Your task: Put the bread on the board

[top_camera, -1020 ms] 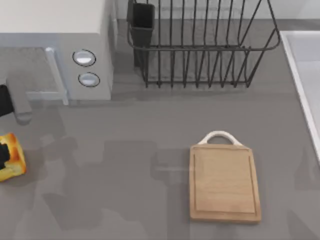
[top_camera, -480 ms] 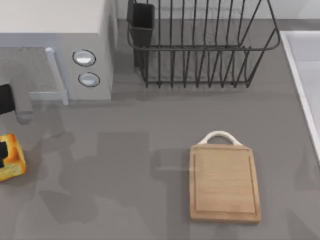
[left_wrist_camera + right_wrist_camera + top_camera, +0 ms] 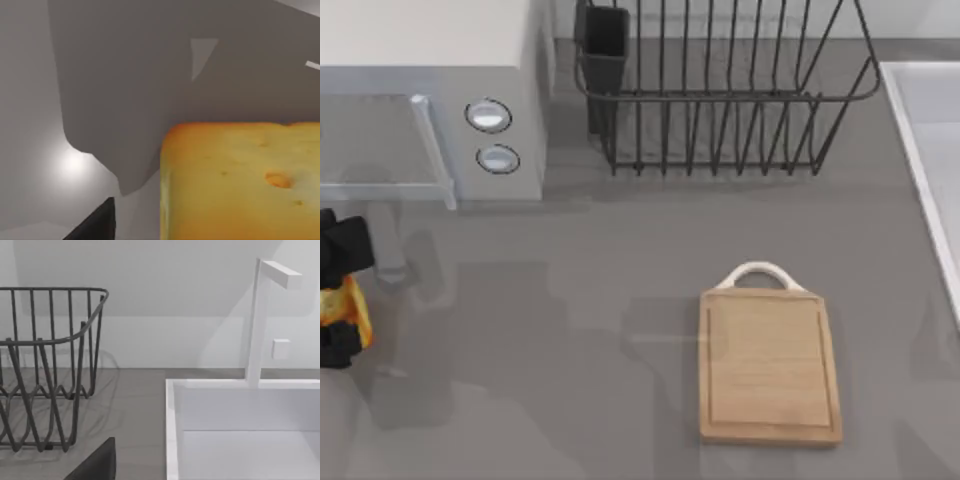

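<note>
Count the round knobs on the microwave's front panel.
2. Both sit on the microwave at the table's far left: the upper knob and the lower knob directly beneath it.

Glossy-crusted bread (image 3: 240, 180), matt wooden board (image 3: 768, 370), black wire rack (image 3: 720, 90).

Left claw (image 3: 340, 292) at the table's far left edge.
Dark fingers (image 3: 345, 245) set on either side of the bread (image 3: 344, 305), still open around it; one fingertip dark in the left wrist view.
</note>
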Controlling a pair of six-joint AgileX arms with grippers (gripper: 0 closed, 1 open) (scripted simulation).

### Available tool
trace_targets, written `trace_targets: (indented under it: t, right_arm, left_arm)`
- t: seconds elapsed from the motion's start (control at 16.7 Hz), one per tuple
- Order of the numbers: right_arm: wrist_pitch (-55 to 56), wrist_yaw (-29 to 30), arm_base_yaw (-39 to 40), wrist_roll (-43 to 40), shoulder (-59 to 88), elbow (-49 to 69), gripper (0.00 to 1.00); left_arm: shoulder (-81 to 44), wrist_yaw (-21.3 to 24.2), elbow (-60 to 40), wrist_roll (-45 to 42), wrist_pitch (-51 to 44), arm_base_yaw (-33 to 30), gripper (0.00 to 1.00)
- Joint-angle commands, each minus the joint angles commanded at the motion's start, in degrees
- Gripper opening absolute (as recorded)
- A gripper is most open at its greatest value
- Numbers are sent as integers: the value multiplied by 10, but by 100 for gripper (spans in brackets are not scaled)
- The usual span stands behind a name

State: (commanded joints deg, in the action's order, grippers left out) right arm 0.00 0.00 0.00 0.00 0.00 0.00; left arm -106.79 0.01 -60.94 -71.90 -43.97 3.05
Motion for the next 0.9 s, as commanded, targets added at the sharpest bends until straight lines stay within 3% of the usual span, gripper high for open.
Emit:
trace_targets:
  t: [0.3,0.9]
  right_arm:
    - [0,0,0,0,0,0,100]
    - [0,0,0,0,0,0,100]
  left_arm:
    - [-6,0,5,0,9,0,100]
    - [-6,0,5,0,9,0,25]
